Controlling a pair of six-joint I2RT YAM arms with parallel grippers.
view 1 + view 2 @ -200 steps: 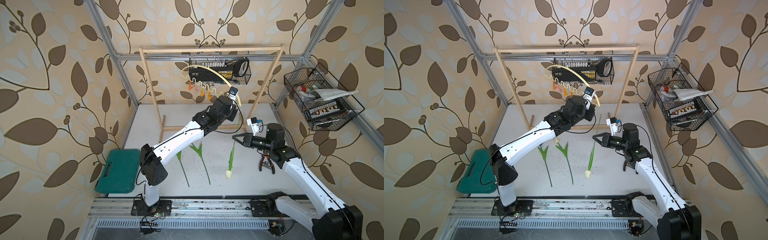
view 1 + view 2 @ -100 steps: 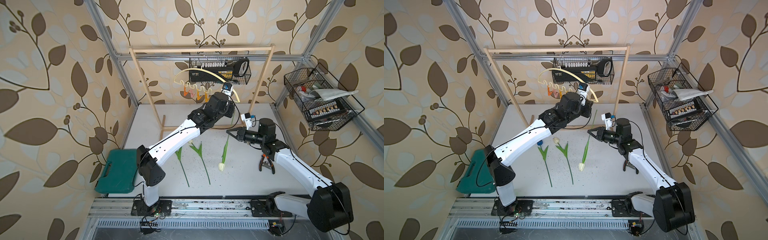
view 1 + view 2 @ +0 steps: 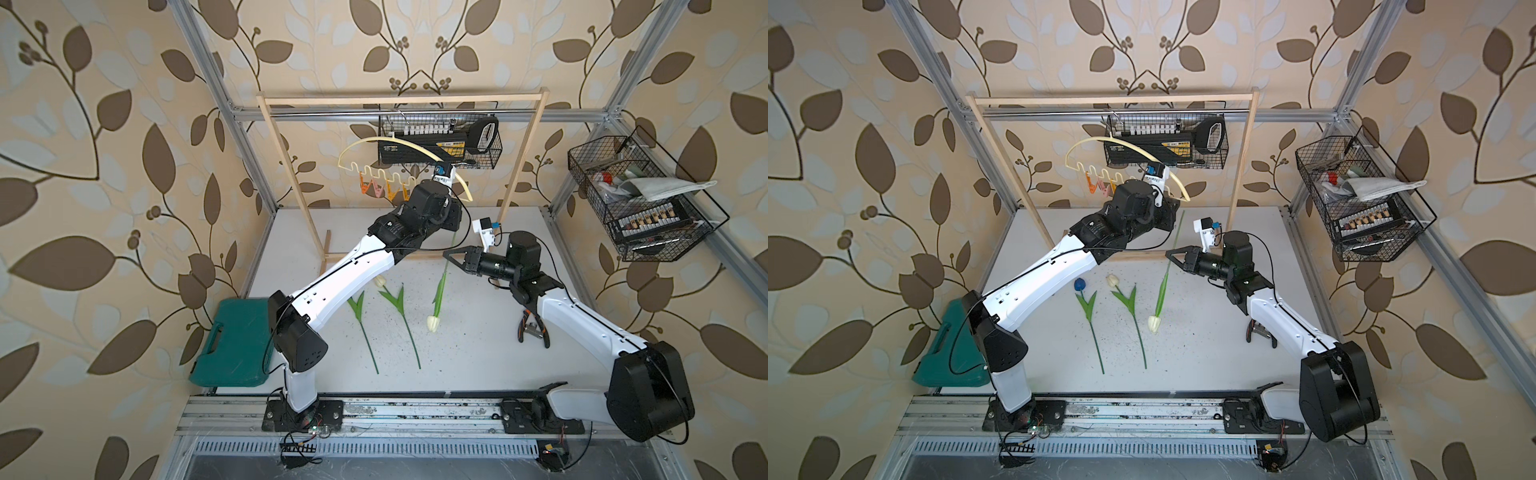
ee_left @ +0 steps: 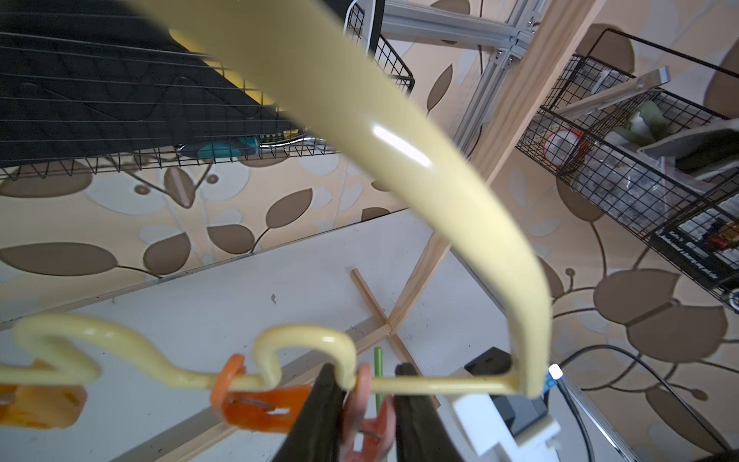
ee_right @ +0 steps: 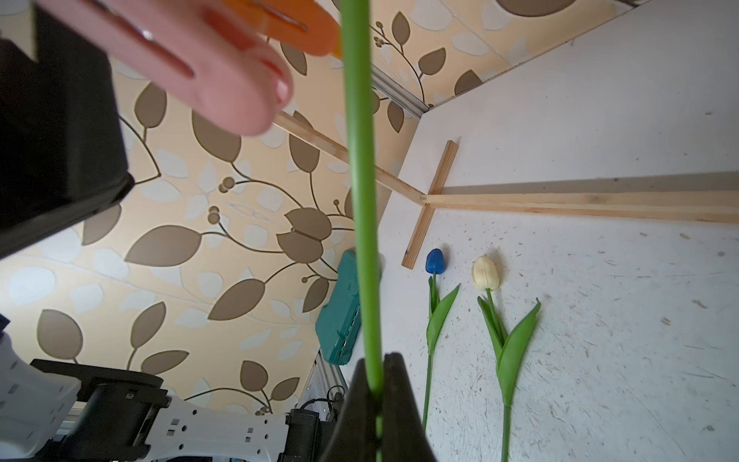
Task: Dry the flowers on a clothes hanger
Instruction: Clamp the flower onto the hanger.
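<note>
**Tulip stem carried up beside the pink peg**

We found the right gripper (image 5: 376, 394) pinched tight on the green stem of a cream tulip (image 3: 439, 291). The flower hung head-down over the table (image 3: 478, 365). Its stem end reached up beside the pink peg (image 5: 200, 68) on the clothes hanger (image 3: 399, 143); we could not tell whether stem and peg touched. The left gripper (image 4: 366, 380) squeezed that peg between its fingers. Compared with a second before, the right gripper and its tulip had moved toward the left arm's side and nearer the hanger. The hanger and the wooden rack (image 3: 399, 98) had shifted the same way. The blue tulip (image 3: 1080, 284) and the other cream tulip (image 3: 1113, 281) lay flat, side by side, where they had been.
</note>
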